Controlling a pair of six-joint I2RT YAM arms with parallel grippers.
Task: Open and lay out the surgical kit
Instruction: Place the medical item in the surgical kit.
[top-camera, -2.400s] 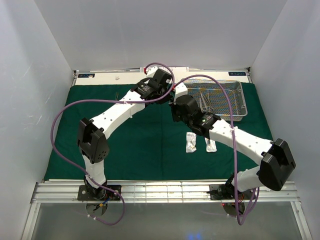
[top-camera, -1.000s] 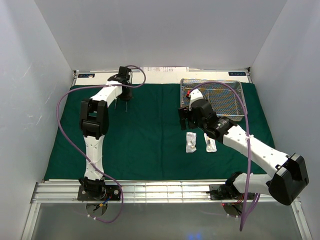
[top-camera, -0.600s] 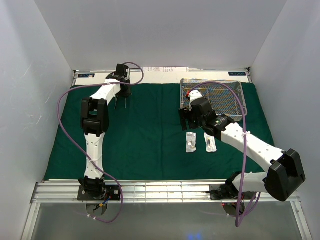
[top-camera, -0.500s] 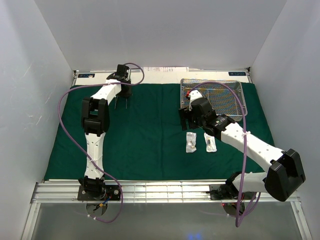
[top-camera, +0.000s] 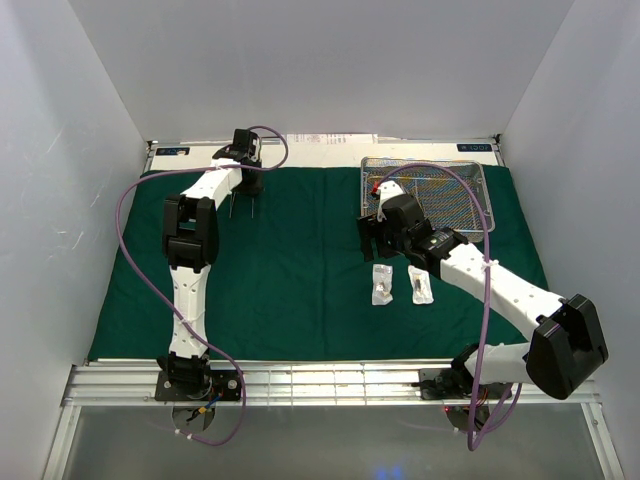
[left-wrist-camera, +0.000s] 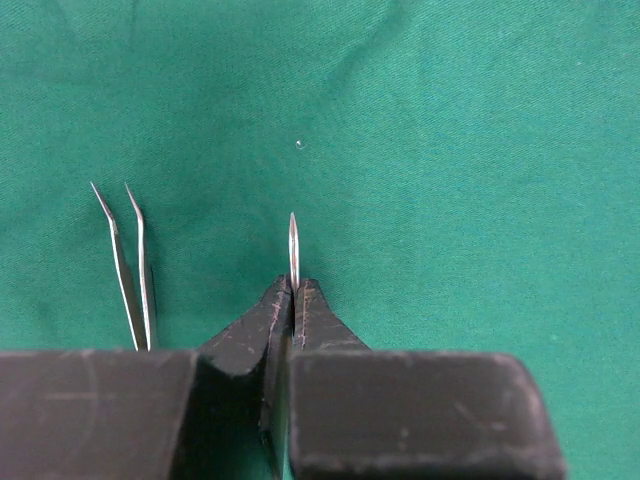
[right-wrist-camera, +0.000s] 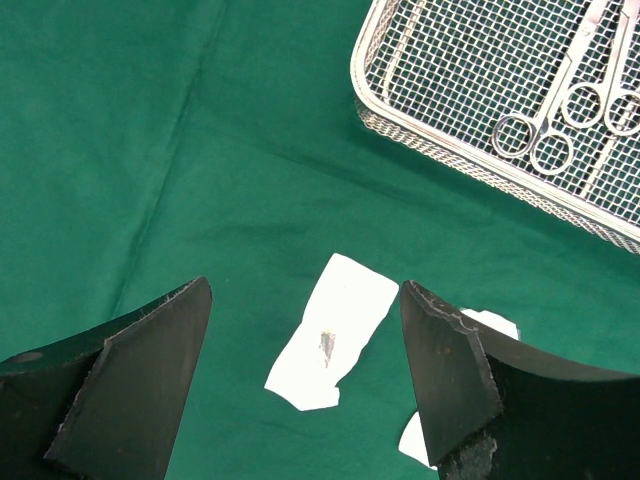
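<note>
The dark green cloth (top-camera: 300, 290) is spread flat, and the silver wire-mesh tray (right-wrist-camera: 400, 125) sits on its far right part. Ring-handled scissors (right-wrist-camera: 560, 110) and slim instruments lie inside the tray, their finger rings toward its near rim. Two small clear packets lie on the cloth just in front of the tray's near left corner. One packet (right-wrist-camera: 335, 340) lies in full sight and the second packet (right-wrist-camera: 478, 325) lies just beside it, on the side toward the tray's middle. The second is partly hidden behind a finger. The right gripper (right-wrist-camera: 305, 288) hangs over these packets, close to that same corner of the tray. Its jaws are spread wide and hold nothing, and the first packet shows in the gap between them. The left gripper (left-wrist-camera: 293, 290) is well apart from the tray, across the cloth to the tray's left and at about the tray's depth. Its jaws are pinched together on a slim pointed instrument (left-wrist-camera: 293, 245), whose single sharp tip sticks out past the fingertips. Whether that tip touches the cloth cannot be told. A pair of forceps (left-wrist-camera: 135, 275) with two fine tips shows just beside the held instrument, on the side away from the tray, clear of the fingers.
</note>
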